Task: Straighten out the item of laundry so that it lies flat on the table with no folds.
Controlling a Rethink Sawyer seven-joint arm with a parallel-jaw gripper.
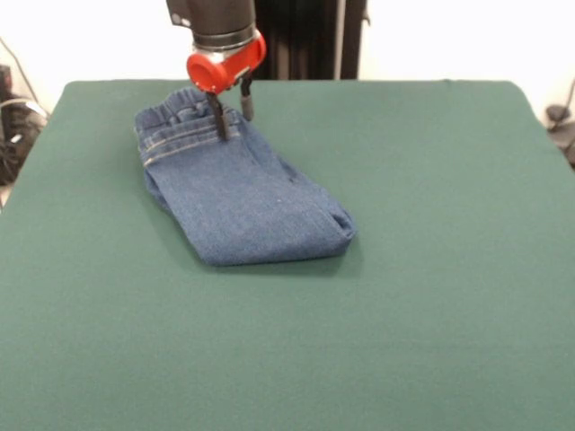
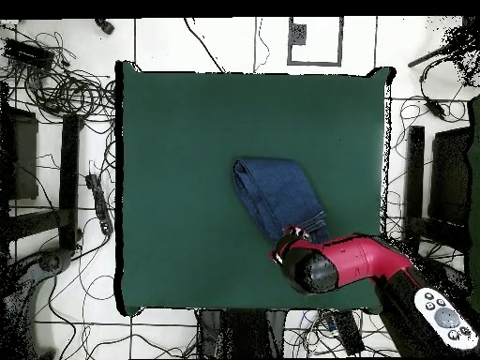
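- Where the front view looks across the table (image 1: 431,296), the jeans (image 1: 243,193) lie on its dark green top, toward the far left part, folded over into a compact bundle.
- Their gathered elastic waistband (image 1: 180,121) sits at the far end of the bundle, and the doubled-over fold (image 1: 337,229) points toward the near right.
- Above the waistband hangs the gripper (image 1: 232,115), under a red collar (image 1: 225,63) and a dark cylindrical arm segment.
- Its two thin dark fingers (image 1: 218,117) are spread with a clear gap between them; one tip reaches the denim just below the waistband, the other sits at the waistband's right edge, over the cloth's border with the table top.
- Whether either tip actually presses the fabric cannot be told from this view.

- Seen from overhead, the jeans (image 2: 279,197) lie right of the table's centre, as a slanted blue strip running from upper left to lower right.
- On this side the red and black arm (image 2: 342,262) comes in from the lower right and covers the waistband end of the jeans.
- Here the fingers are hidden under the arm's head, so the overhead view does not show how they stand.
- Cables (image 2: 56,84) sprawl on the tiled floor left of the table (image 2: 187,122).
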